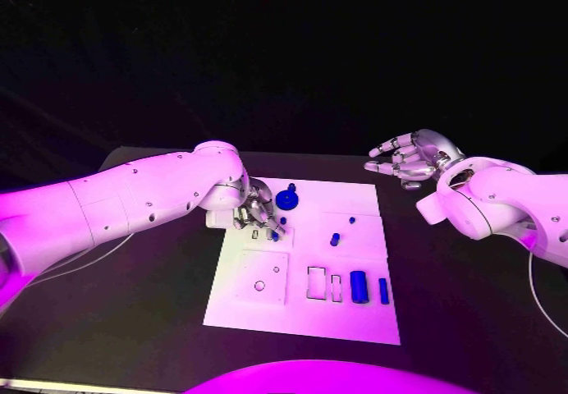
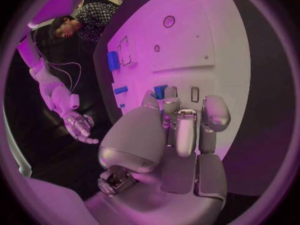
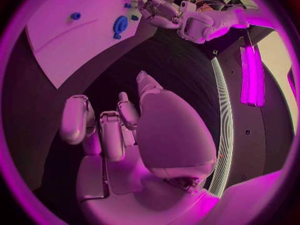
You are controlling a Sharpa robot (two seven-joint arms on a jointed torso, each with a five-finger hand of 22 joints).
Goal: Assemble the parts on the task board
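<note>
The white task board (image 1: 310,312) lies in the middle of the black table. My left hand (image 1: 254,215) reaches down toward its far left part. Its fingertips (image 2: 150,99) are parted above a small blue part (image 2: 160,91), which touches the board beside a narrow slot (image 2: 194,94). A blue gear-shaped part (image 1: 288,199) stands just beyond that hand. Two small blue pegs (image 1: 335,239) sit mid-board, and two blue blocks (image 1: 359,287) lie near the front right. My right hand (image 1: 409,160) hovers off the board's far right corner, fingers apart and holding nothing.
Rectangular cut-outs (image 1: 316,282) and a round hole (image 1: 259,286) mark the board's near half. Bare black table (image 1: 474,295) surrounds the board on all sides. The gear (image 3: 119,25) and my left hand (image 3: 156,10) also appear in the right wrist view.
</note>
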